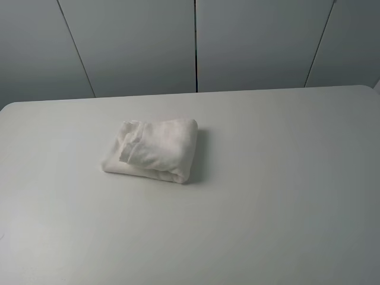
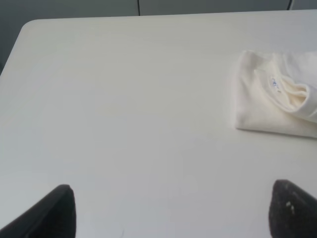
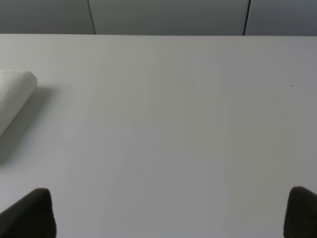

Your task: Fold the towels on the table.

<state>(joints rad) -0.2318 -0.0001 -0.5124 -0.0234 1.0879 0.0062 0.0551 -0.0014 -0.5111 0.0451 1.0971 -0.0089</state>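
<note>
The white terry towel (image 1: 153, 149) lies folded into a small thick bundle on the white table (image 1: 267, 196), left of the middle. In the left wrist view the towel (image 2: 275, 99) shows its small black-printed label. In the right wrist view only one edge of the towel (image 3: 15, 94) shows. My left gripper (image 2: 171, 213) is open and empty, its dark fingertips (image 2: 54, 210) wide apart above bare table, away from the towel. My right gripper (image 3: 171, 213) is also open and empty, away from the towel. Neither gripper shows in the exterior high view.
Grey wall panels (image 1: 196, 41) stand behind the table's far edge. The table's rounded far left corner (image 2: 29, 25) shows in the left wrist view.
</note>
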